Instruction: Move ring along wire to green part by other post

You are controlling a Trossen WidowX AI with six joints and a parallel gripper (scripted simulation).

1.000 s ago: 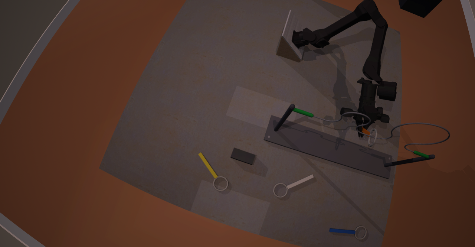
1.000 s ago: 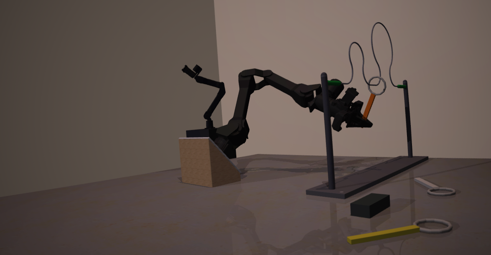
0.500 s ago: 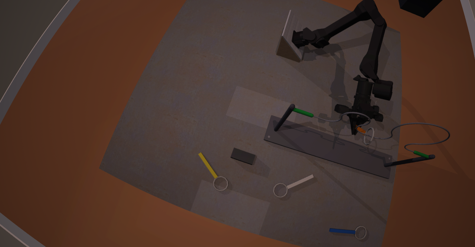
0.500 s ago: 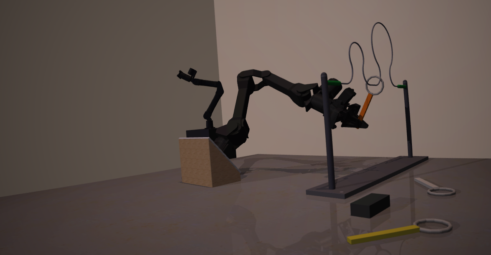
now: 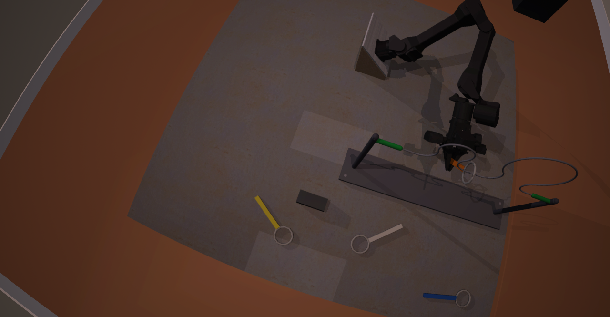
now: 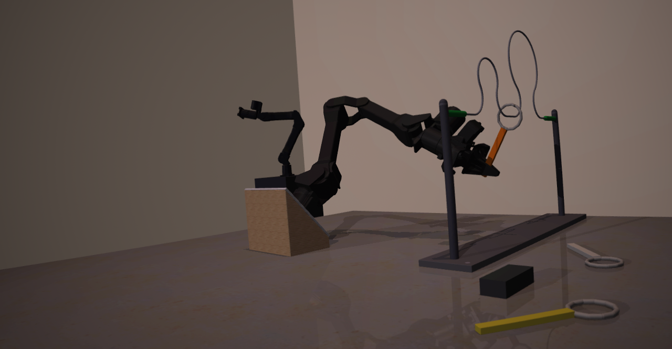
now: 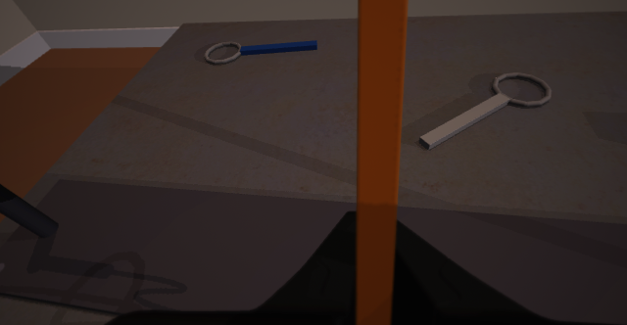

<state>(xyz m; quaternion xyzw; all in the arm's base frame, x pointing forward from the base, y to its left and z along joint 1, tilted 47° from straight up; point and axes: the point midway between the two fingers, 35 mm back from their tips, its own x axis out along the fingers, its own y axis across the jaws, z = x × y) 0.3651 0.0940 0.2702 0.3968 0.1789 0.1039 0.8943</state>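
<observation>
My gripper (image 5: 450,165) (image 6: 491,169) (image 7: 365,223) is shut on the orange handle (image 5: 456,164) (image 6: 497,146) (image 7: 382,95), low on it. The handle leans up to its ring (image 5: 467,182) (image 6: 497,117), which is around the grey wire (image 5: 538,158) (image 6: 517,30) at the low dip between the two tall humps. I cannot tell whether ring and wire touch. One green part (image 5: 390,144) (image 6: 457,113) is by the near post (image 6: 449,182); the other green part (image 5: 540,198) (image 6: 548,118) is by the far post (image 5: 526,206) (image 6: 557,164). The ring is out of the wrist view.
The base plate (image 5: 409,193) (image 7: 245,247) lies below the gripper. A black block (image 5: 312,200) (image 6: 506,281), a yellow-handled ring (image 5: 267,212) (image 6: 524,320), a white-handled ring (image 5: 386,233) (image 7: 465,120) and a blue-handled ring (image 5: 439,296) (image 7: 279,48) lie on the table beyond it.
</observation>
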